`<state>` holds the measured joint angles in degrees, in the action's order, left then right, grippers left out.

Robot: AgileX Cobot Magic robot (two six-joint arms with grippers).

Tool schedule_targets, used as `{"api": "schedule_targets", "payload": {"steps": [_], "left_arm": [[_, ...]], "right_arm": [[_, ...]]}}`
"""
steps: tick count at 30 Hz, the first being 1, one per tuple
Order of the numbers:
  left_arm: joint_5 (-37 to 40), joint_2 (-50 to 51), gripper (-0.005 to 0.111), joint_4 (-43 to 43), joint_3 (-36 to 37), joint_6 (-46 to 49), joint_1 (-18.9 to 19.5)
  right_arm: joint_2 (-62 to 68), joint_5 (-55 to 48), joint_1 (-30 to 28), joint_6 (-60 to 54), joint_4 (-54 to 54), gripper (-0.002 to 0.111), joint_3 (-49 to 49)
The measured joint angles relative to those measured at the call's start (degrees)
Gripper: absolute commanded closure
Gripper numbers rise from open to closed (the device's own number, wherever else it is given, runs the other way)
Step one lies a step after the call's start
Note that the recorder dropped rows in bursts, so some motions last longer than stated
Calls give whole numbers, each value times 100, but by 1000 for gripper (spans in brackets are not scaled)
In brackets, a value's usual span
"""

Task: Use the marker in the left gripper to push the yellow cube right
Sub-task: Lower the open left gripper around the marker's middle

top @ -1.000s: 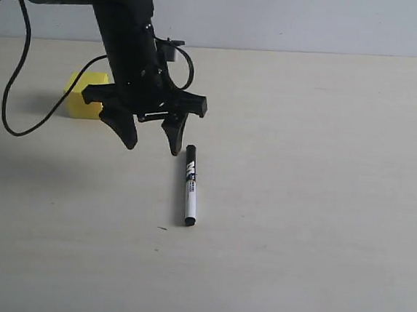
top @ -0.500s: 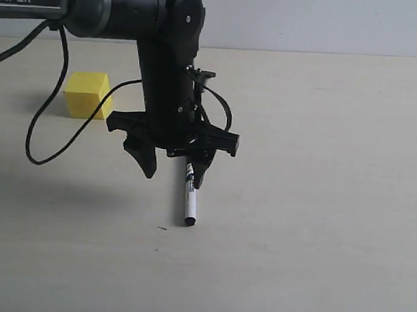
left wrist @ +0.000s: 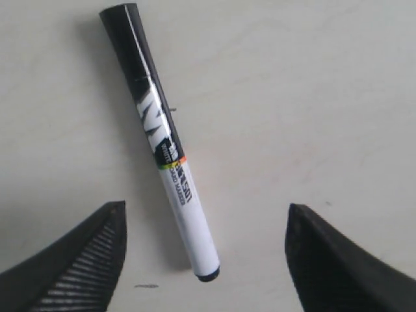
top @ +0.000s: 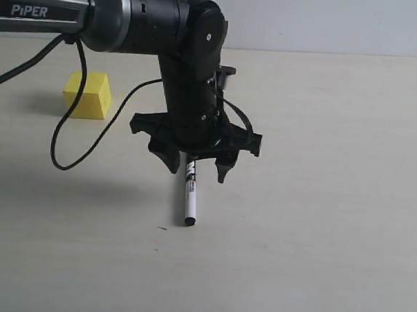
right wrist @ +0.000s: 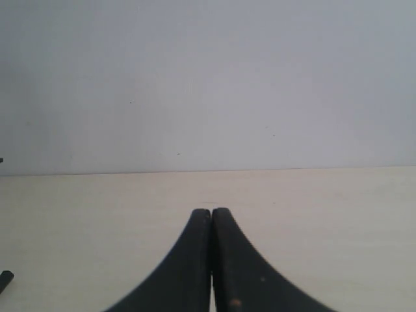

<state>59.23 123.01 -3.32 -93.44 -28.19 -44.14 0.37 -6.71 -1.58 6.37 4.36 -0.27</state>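
Yellow cube [top: 87,95] untouched; left claw [top: 197,171] gapes wide, empty, straddling the marker [top: 189,192], probably not quite down. Grasp and push remain.

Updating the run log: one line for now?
left pincer: open over marker | marker: lying flat, ungrasped | yellow cube: apart, untouched | right pincer: shut

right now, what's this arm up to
The left pincer hovers open over the marker, which lies flat on the table between its fingers, not yet gripped. The yellow cube sits apart, off to the left in the exterior view, untouched. The right pincer is shut.
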Motion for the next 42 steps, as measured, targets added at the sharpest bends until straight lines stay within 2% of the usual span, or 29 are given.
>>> {"api": "schedule_targets", "payload": {"steps": [15, 24, 31, 42], "left_arm": [[-503, 0, 40, 143, 495, -419, 0], [-527, 0, 40, -420, 495, -1164, 47], [-260, 63, 40, -583, 495, -1188, 225], [25, 95, 40, -594, 254, -1132, 237]], "right_arm": [[0, 0, 0, 0, 0, 108, 0], [0, 0, 0, 0, 0, 108, 0], [0, 0, 0, 0, 0, 108, 0], [0, 0, 0, 0, 0, 108, 0]]}}
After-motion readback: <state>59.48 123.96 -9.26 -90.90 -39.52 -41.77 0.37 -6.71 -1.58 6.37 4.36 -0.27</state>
